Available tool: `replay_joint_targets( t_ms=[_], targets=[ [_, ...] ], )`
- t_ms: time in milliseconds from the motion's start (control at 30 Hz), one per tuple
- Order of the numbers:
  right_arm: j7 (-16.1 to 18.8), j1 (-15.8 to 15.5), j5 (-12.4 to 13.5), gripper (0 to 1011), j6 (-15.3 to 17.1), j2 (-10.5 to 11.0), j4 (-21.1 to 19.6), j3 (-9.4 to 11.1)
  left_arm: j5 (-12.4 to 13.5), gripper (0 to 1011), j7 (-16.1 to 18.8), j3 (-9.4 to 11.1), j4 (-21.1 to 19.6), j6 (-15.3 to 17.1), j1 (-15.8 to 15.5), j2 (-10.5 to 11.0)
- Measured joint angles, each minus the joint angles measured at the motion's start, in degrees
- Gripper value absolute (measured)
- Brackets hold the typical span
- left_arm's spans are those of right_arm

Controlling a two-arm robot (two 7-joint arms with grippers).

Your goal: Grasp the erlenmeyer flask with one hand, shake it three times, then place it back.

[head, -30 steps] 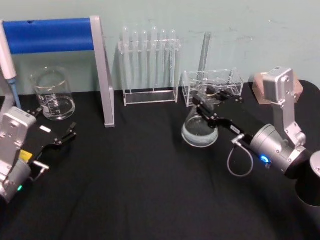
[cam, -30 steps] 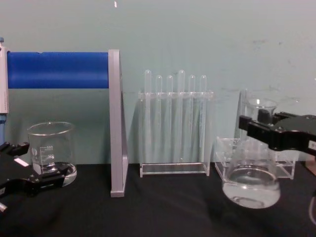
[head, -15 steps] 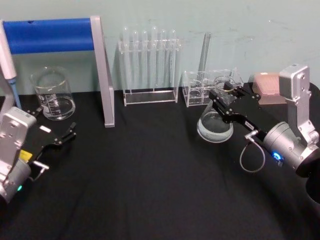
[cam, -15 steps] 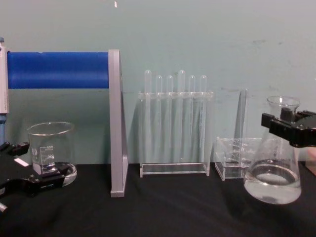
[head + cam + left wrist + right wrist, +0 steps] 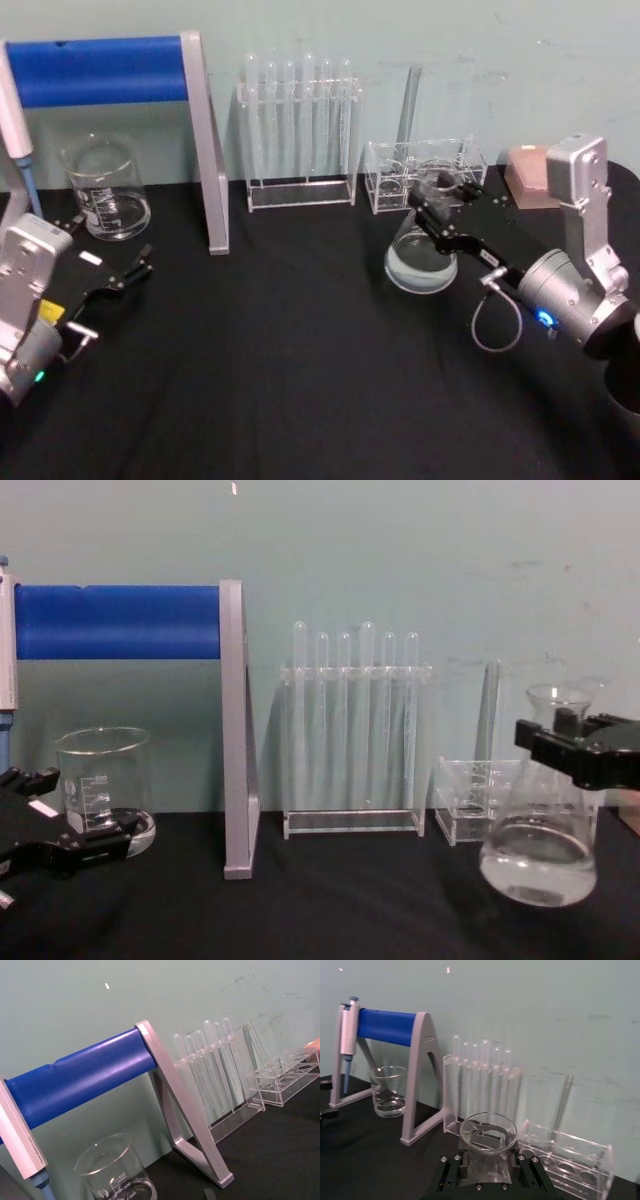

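Observation:
The erlenmeyer flask (image 5: 421, 262), clear glass with a little clear liquid in its wide base, hangs slightly tilted just in front of the low clear rack at the right of the black table. My right gripper (image 5: 441, 196) is shut on its neck below the flared rim. The chest view shows the flask (image 5: 538, 858) at the right edge with the right gripper (image 5: 562, 742) clamped across the neck. In the right wrist view the flask's rim (image 5: 488, 1131) sits between the black fingers (image 5: 451, 1170). My left gripper (image 5: 112, 290) rests open near the beaker at the left, holding nothing.
A squat beaker (image 5: 106, 190) stands at the back left under a blue-barred pipette stand (image 5: 205, 150). A test tube rack (image 5: 299, 125) and a low clear rack (image 5: 385, 180) line the back wall. A pink box (image 5: 528, 176) sits at the far right.
The right gripper swung the flask to the right and has now brought it partway back left, tilting it differently each time. The left arm has not moved.

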Motion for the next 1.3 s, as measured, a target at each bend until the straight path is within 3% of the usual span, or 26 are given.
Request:
replay_joint_targets(
  t_ms=[733,1300],
  targets=[
    [3.72,0.52,0.5,449,0.33,-0.98,-1.28,-5.5,0.0,1001,0.0,0.0,0.0,0.0,0.0,0.0],
    [3.65,0.74,1.12,449,0.37,-0.58,-1.42,-6.47,0.0,1001,0.0,0.0,0.0,0.0,0.0,0.0]
  ],
)
